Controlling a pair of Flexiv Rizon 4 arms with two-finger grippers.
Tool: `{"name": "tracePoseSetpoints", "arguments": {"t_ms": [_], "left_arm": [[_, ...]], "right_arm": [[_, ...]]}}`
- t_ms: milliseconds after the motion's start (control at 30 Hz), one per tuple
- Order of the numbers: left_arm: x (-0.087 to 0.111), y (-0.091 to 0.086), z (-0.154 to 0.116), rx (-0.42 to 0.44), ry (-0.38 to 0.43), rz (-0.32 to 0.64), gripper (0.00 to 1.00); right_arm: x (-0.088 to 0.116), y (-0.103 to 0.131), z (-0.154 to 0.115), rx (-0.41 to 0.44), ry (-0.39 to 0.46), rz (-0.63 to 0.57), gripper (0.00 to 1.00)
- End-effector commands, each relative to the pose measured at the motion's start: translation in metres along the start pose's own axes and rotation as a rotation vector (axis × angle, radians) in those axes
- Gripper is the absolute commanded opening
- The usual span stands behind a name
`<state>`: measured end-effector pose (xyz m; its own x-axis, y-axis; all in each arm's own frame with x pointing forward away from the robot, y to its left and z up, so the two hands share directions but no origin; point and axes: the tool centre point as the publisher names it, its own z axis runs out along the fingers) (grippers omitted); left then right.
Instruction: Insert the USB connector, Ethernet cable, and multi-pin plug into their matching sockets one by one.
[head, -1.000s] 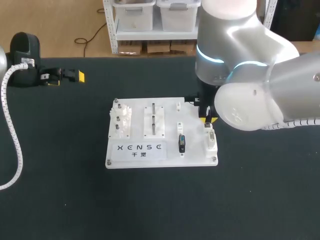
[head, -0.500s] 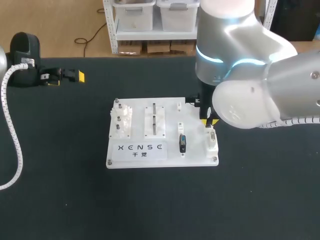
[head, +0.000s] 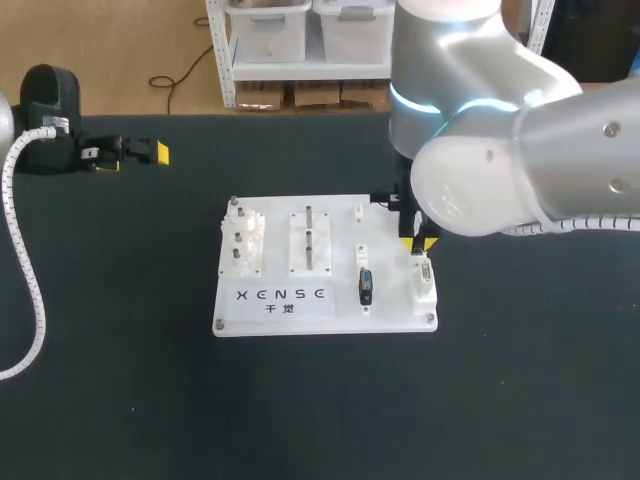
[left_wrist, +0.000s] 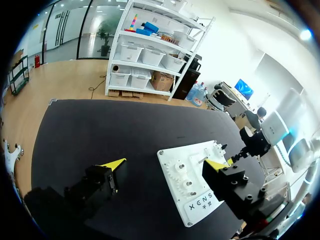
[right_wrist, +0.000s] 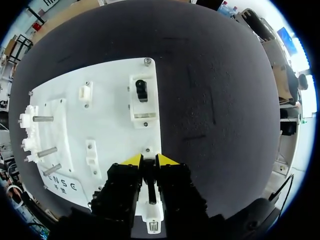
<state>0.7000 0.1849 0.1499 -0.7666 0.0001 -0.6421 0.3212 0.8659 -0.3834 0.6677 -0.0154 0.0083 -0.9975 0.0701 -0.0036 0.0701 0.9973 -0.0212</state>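
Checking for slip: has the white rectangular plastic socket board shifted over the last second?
No. The white rectangular plastic socket board keeps its distance from the black table's far edge.

A white socket board (head: 385, 305) lies on the black table (head: 120, 400).

Left fingers (left_wrist: 97, 185) wide apart; right fingers (right_wrist: 125, 187) pinched on dark plug (right_wrist: 150, 181)
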Motion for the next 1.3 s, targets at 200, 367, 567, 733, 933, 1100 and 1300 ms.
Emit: {"name": "tracePoseSetpoints", "arguments": {"t_ms": [200,367,567,733,933,1100,1300], "left_arm": [[0.0,0.0,0.0,0.0,0.0,0.0,1.0],[0.0,0.0,0.0,0.0,0.0,0.0,1.0],[0.0,0.0,0.0,0.0,0.0,0.0,1.0],[0.0,0.0,0.0,0.0,0.0,0.0,1.0],[0.0,0.0,0.0,0.0,0.0,0.0,1.0],[0.0,0.0,0.0,0.0,0.0,0.0,1.0],[0.0,0.0,0.0,0.0,0.0,0.0,1.0]], "right_arm": [[-0.002,-0.001,-0.002,-0.003,-0.027,-0.019,1.0],[-0.004,0.003,-0.013,-0.017,-0.048,-0.027,1.0],[-0.009,0.013,-0.032,-0.037,-0.093,-0.043,1.0],[-0.008,0.025,-0.047,-0.052,-0.11,-0.058,1.0],[0.004,0.038,-0.06,-0.071,-0.117,-0.081,1.0],[0.016,0.045,-0.066,-0.057,-0.149,-0.104,1.0],[0.02,0.048,-0.068,-0.086,-0.13,-0.113,1.0]]}}
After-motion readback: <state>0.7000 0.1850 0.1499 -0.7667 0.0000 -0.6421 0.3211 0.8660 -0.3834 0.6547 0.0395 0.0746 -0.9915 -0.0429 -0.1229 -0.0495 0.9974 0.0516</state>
